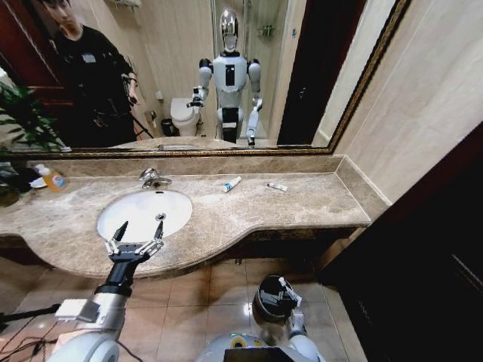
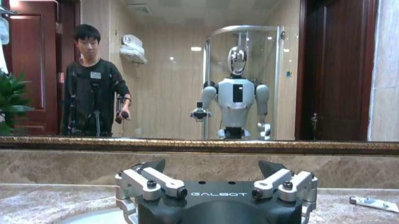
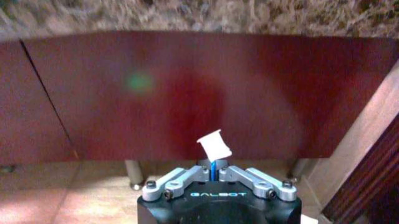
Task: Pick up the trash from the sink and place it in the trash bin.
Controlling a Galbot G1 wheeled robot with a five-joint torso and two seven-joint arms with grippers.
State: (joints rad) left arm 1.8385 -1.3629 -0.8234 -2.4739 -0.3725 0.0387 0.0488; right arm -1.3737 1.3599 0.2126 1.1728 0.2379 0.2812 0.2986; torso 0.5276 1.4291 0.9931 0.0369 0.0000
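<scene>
Pinched in the right end effector [image 3: 212, 171] low over the trash bin [image 1: 266, 298], the small white tube [image 3: 214, 145] looks light and squashable (best gripped mid-body), while the left end effector [image 1: 136, 240] hangs spread over the sink [image 1: 143, 215].

Bathroom. Beige-brown marble counter [image 1: 249, 211], curved front edge. Wall mirror [image 1: 189, 68] in dark gilt frame above the counter's back edge. Beige tiled walls [image 1: 423, 90]. Tan tiled floor [image 1: 219, 294]. Dark red wooden cabinet front [image 3: 187, 93] beneath the counter.
</scene>
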